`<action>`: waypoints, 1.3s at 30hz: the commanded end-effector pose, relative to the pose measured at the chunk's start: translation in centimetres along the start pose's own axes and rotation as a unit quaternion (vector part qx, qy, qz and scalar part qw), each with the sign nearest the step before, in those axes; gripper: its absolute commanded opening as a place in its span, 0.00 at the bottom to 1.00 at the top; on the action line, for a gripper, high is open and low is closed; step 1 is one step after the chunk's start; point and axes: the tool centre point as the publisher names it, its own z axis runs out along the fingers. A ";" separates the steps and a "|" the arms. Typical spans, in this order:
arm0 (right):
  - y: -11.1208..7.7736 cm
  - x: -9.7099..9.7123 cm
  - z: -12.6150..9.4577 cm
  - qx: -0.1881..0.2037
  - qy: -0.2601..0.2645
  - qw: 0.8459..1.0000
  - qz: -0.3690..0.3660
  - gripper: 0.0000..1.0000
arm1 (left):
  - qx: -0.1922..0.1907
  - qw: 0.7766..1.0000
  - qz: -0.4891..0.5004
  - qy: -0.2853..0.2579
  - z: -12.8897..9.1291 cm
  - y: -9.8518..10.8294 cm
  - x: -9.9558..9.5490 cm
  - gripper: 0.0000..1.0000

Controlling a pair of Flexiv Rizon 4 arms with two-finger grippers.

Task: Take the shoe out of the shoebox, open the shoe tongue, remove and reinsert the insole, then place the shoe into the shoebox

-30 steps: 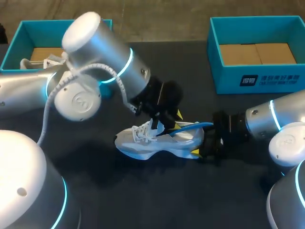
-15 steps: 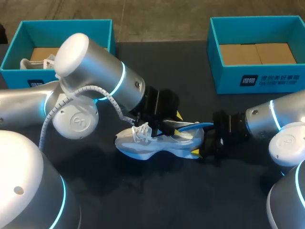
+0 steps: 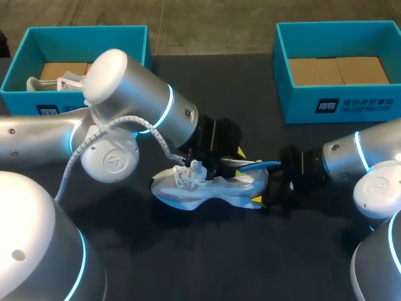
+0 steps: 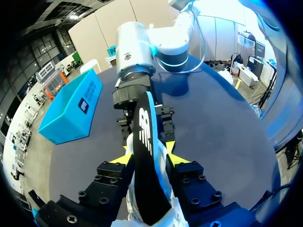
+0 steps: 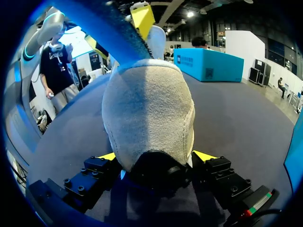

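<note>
Seen from above, mid-frame on the dark table (image 3: 188,263): a white and pale grey shoe (image 3: 200,191), toe to the left, heel to the right, with a chunky pale sole and white laces bunched over the front. Jutting from its opening and out over the heel, a thin insole (image 3: 254,166) — bright blue along its edge from this angle.

Low over the opening, just behind the laces: the left gripper (image 3: 219,164), reaching in from the left side. In the left wrist view, pinching the insole (image 4: 144,156) from both sides between its yellow tips. Insole standing on edge there, black-faced with a white logo and a blue rim, running ahead toward the right gripper (image 4: 142,101).

At the right end of the shoe, coming in from the right edge: the right gripper, clamped on the heel. In the right wrist view, a rounded heel of grey suede-like material with a black tab at its base, filling the gap between the fingers, both yellow tips pressed against its sides. Beyond the heel, the blue insole rising ahead.

Upper left of the overhead view: the teal left box (image 3: 81,29), with a second shoe (image 3: 62,83) inside — white, partly hidden by the left arm. Upper right: the matching right box (image 3: 301,103), brown card floor showing, well apart from the shoe.
</note>
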 end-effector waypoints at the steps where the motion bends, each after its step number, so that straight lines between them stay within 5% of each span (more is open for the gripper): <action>1: -0.1 0.1 0.4 0.001 -0.001 1.000 0.000 0.00 | 0.002 1.000 -0.001 0.003 1.3 0.0 -0.4 0.45; 8: -0.1 0.1 0.4 0.001 -0.001 1.000 0.000 0.00 | 0.000 1.000 -0.006 0.010 1.8 0.3 -0.6 0.42; 11: -0.1 0.1 0.4 0.001 -0.001 1.000 0.000 0.00 | -0.001 1.000 -0.008 0.014 2.0 0.4 -0.7 0.28; 13: -0.1 0.1 0.4 0.001 -0.001 1.000 0.000 0.00 | -0.002 1.000 -0.009 0.017 2.1 0.5 -0.7 0.00; 28: -0.1 0.1 0.4 0.001 -0.001 1.000 0.000 0.00 | 0.013 0.998 -0.003 0.062 -0.9 -2.3 -0.6 0.00; 39: -0.1 0.1 0.4 0.001 -0.001 1.000 0.000 0.00 | 0.002 0.985 0.000 0.172 -3.9 -5.7 -0.6 0.00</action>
